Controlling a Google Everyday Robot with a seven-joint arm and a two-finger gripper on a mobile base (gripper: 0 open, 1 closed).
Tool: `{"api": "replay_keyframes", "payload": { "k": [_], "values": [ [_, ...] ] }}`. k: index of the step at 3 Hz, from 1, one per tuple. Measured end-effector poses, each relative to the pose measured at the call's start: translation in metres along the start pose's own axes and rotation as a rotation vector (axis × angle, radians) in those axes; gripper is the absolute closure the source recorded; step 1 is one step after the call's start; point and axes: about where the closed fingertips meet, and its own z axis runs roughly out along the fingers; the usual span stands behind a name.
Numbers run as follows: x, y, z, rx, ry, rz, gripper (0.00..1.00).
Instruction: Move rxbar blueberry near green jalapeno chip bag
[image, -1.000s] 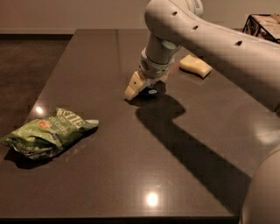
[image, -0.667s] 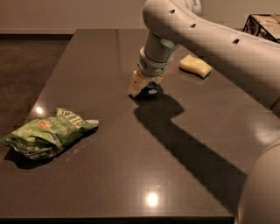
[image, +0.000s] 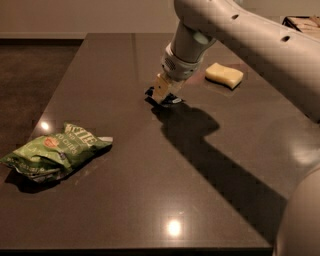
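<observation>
The rxbar blueberry (image: 170, 100) is a small dark blue wrapper on the dark table, mid-back, mostly hidden under my gripper (image: 161, 91). The gripper is down right on the bar, with the arm reaching in from the upper right. The green jalapeno chip bag (image: 54, 151) lies crumpled near the table's front left edge, far to the left of and nearer than the bar.
A pale yellow sponge (image: 224, 75) lies at the back right, behind the arm. The table (image: 150, 200) ends at the left and front edges. A basket-like object (image: 302, 22) sits at the far right corner. The arm casts a broad shadow across the right half.
The gripper has stayed about in place over the bar. The chip bag and sponge have not moved.
</observation>
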Motion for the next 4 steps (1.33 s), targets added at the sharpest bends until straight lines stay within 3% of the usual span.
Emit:
{"api": "replay_keyframes", "payload": {
  "k": [1,2,3,4],
  "values": [
    [-0.001,-0.001,-0.021,-0.026,-0.026,-0.053,1.00],
    [-0.009,0.006,-0.044,-0.055,-0.048,-0.133,1.00],
    [-0.019,0.019,-0.060,-0.093,-0.059,-0.224,1.00],
    [-0.026,0.049,-0.056,-0.164,-0.067,-0.330,1.00]
  ]
}}
